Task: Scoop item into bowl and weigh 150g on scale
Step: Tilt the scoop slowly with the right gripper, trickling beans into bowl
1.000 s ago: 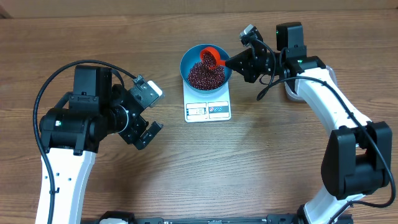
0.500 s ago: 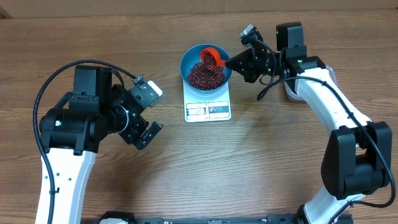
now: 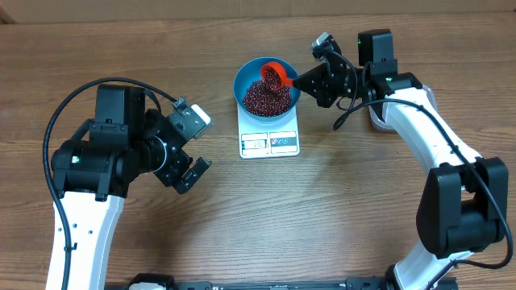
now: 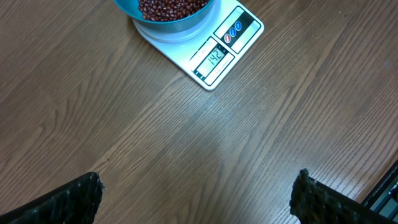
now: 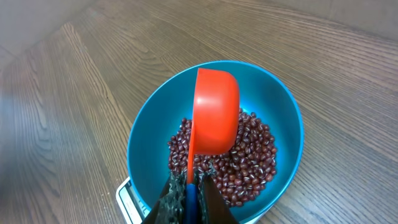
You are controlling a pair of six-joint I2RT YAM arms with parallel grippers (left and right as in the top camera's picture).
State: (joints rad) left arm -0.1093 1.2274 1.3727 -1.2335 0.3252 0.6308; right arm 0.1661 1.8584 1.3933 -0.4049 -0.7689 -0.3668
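The blue bowl (image 3: 242, 80) stands on the white scale (image 3: 269, 142), holding a pile of dark red beans (image 3: 266, 98). My right gripper (image 5: 191, 182) is shut on the handle of a red-orange measuring cup (image 5: 216, 112). The cup hangs tilted over the beans (image 5: 249, 155) inside the bowl (image 5: 146, 140), its outer side facing the wrist camera. My left gripper (image 4: 198, 180) is open above bare table, to the left of and nearer than the scale (image 4: 239, 28), with nothing between its fingers. The scale's display (image 4: 215, 57) reads 142.
The right arm (image 3: 419, 121) reaches in from the right side of the wooden table. The left arm (image 3: 105, 161) sits at the left with a black cable looping over it. A pale object (image 3: 376, 119) shows partly behind the right arm.
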